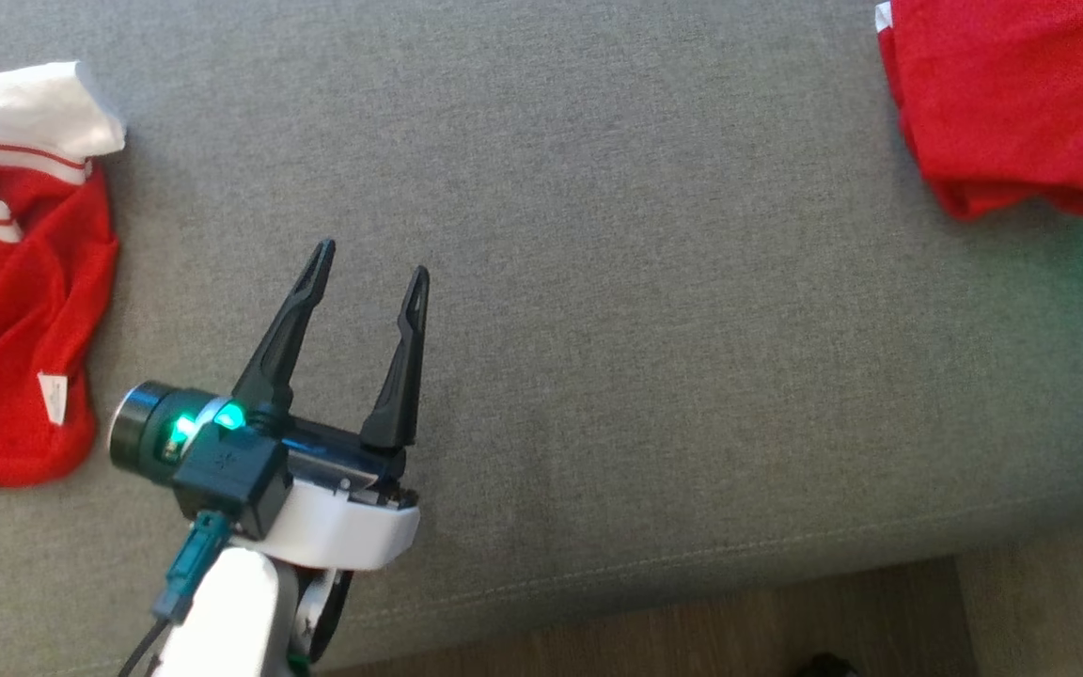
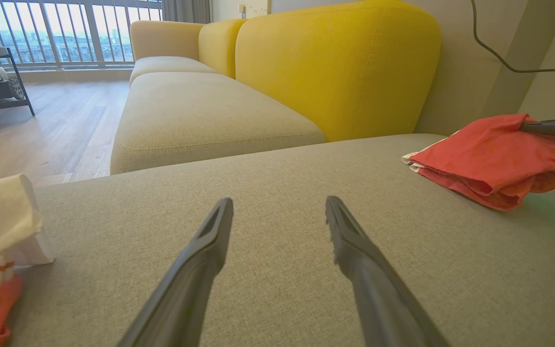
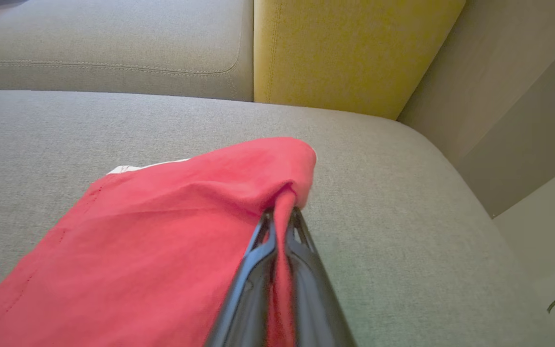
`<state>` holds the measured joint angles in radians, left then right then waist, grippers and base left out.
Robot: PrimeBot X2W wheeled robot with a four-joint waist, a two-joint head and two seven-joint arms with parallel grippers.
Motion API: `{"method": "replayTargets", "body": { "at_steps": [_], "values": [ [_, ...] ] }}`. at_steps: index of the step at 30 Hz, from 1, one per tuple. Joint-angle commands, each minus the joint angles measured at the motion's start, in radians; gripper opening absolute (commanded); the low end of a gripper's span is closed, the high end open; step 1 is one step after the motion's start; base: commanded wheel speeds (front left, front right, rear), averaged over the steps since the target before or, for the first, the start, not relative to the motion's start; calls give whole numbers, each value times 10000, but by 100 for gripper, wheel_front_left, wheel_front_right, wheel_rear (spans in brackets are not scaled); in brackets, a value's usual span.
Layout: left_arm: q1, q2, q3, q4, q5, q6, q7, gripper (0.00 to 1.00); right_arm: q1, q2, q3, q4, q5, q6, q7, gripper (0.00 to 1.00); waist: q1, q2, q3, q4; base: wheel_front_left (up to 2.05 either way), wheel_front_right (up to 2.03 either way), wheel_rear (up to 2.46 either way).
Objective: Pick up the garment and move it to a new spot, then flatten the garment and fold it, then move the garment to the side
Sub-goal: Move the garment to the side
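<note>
The right gripper was clamped on a pinch of the red garment. It lay at two o'clock on the cushion, seemingly folded but cut off by the head view's edge. The left gripper stood spread, empty and well apart from it, so the right arm was nearer.

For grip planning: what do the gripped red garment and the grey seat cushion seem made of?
Red garment: thin, matte knit fabric, probably jersey; it bunches and creases softly. Grey seat cushion: coarse woven upholstery, matte; visible weave texture and stitched seam.
</note>
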<state>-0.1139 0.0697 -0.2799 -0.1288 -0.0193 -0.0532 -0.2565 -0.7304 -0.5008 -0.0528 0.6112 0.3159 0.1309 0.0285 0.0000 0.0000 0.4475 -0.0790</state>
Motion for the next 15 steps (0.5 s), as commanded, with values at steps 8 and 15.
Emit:
{"method": "replayTargets", "body": {
  "at_steps": [8,15],
  "values": [
    [-364,146,227,-390,92,-44,-53,100,-222,-315,-222,-316,-883,-2,-508,0,0,0,164,-7,0,0,0],
    [-479,144,200,-350,95,-22,-53,100,-309,-282,-601,-335,-1765,-2,-855,0,0,0,209,54,0,0,0]
  ]
}}
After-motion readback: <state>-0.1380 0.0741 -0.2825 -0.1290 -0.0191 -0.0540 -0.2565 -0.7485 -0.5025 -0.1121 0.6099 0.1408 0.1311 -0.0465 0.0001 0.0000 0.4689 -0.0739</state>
